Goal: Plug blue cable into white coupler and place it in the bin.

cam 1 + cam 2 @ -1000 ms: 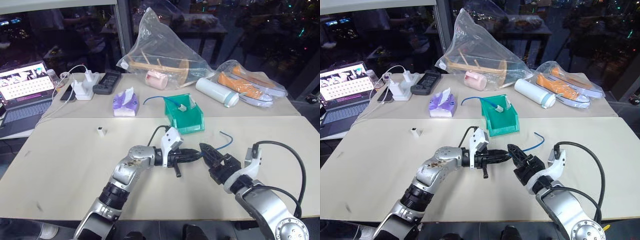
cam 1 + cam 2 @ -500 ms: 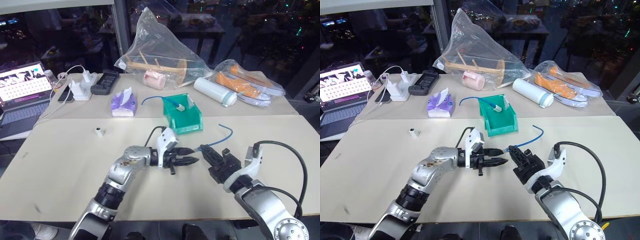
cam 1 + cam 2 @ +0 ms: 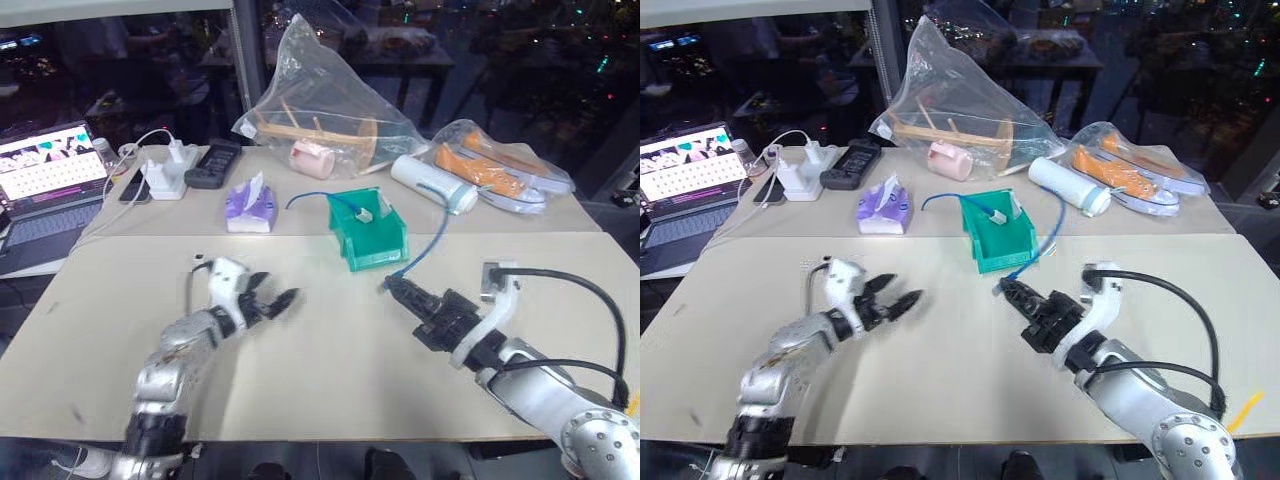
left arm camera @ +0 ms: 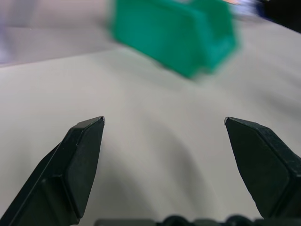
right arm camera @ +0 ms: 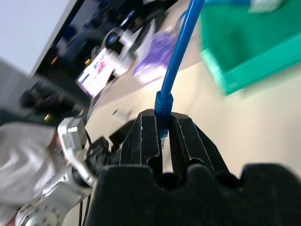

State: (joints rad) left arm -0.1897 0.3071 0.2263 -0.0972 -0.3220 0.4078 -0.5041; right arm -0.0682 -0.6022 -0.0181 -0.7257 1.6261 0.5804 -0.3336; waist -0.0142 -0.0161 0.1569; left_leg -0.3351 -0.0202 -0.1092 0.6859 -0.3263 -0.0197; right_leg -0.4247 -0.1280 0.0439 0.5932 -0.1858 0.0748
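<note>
Head view: the right gripper pinches one end of the blue cable, which arcs up beside the green bin. The left gripper hovers over the table.

Left wrist view: its fingers are spread wide, empty.

Right wrist view: fingers clamped on the cable.

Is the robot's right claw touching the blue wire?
Touching. In the right wrist view, the right gripper has its two black fingers shut on the end of the blue cable, which rises out from between them.
</note>
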